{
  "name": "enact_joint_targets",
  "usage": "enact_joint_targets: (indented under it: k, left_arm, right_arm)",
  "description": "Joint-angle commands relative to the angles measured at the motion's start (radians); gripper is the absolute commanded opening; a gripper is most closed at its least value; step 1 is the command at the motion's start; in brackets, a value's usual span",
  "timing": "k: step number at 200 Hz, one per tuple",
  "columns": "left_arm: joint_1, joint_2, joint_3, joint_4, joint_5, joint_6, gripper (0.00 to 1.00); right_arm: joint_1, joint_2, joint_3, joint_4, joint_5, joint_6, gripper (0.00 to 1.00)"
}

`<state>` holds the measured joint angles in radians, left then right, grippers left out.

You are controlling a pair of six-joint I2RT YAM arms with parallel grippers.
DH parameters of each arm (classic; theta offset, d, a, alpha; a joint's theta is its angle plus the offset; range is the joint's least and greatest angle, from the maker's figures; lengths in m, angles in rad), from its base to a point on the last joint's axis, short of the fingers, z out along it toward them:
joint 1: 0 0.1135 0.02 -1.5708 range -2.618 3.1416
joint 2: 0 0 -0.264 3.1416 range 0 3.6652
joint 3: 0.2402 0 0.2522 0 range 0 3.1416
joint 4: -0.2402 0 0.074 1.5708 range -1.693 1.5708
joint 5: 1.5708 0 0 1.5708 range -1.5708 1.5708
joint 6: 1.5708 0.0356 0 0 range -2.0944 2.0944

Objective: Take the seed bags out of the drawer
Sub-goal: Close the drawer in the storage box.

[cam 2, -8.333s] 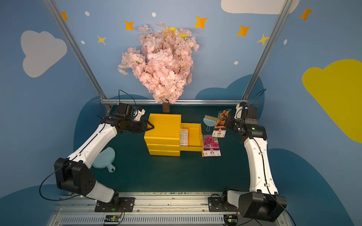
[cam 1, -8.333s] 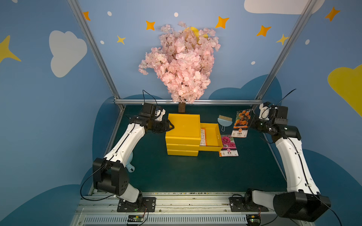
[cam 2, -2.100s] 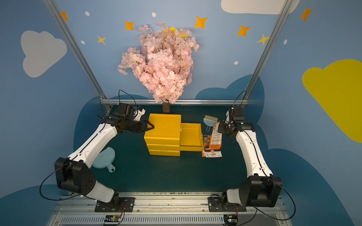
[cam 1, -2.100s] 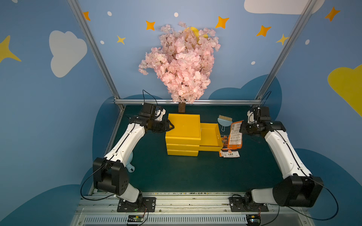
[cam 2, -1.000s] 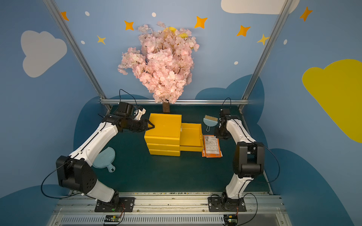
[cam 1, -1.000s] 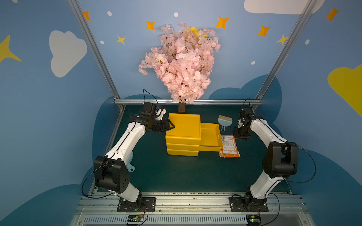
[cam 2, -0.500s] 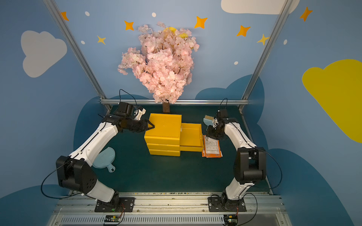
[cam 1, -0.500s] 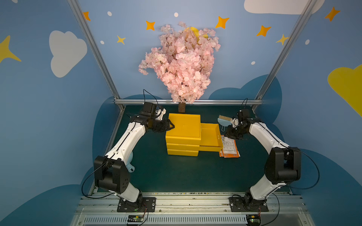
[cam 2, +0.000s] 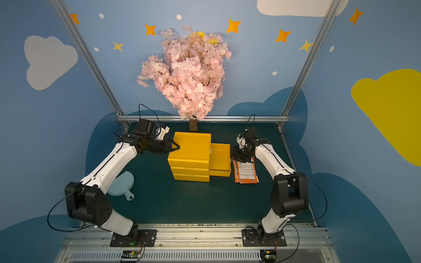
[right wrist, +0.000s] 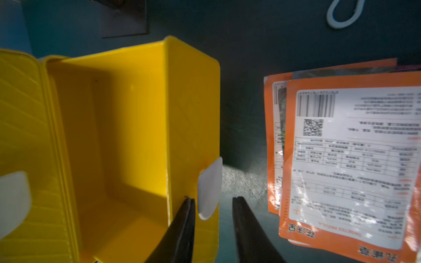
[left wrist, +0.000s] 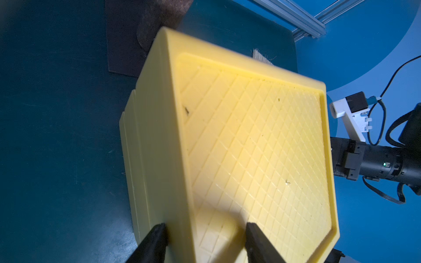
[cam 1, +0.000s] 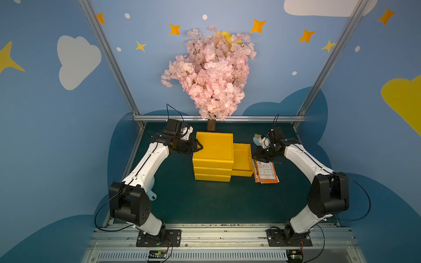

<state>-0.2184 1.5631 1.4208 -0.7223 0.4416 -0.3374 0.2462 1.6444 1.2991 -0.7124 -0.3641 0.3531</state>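
Several seed bags [cam 1: 266,172] [cam 2: 246,172] lie in a loose pile on the green mat beside the pulled-out top drawer [cam 1: 242,157] [cam 2: 219,154]; their orange-bordered backs [right wrist: 341,159] face up. Inside, the drawer [right wrist: 127,136] looks empty. My right gripper [cam 1: 256,157] [cam 2: 234,157] [right wrist: 213,200] pushes in the drawer's front wall, open, its fingers either side of the white handle tab [right wrist: 209,189]. My left gripper [cam 1: 200,146] [cam 2: 177,146] [left wrist: 205,225] is shut on the top left edge of the yellow drawer cabinet [cam 1: 214,148] [left wrist: 250,136].
A pale blue brush [cam 1: 257,139] lies behind my right wrist. The pink blossom tree [cam 1: 209,75] stands behind the cabinet on its trunk [cam 1: 211,125]. A pale blue dustpan [cam 2: 120,183] rests by my left arm. Metal frame posts fence the mat.
My right gripper has come from the back right near the brush down to the drawer's front wall. The seed bags lie still on the mat. The left arm has not moved.
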Motion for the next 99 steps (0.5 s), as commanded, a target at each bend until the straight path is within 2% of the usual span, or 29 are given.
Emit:
enact_joint_targets:
  k: [1,99]
  left_arm:
    - [-0.018,0.003,-0.033,-0.078,-0.012,0.019,0.57]
    - [-0.017,-0.027,-0.049,-0.083,-0.034,0.024,0.58]
  right_arm:
    - [0.026,0.017,-0.007,0.063,-0.072,0.041,0.34]
    - [0.122,0.143,0.020,0.258,-0.249,0.189,0.34]
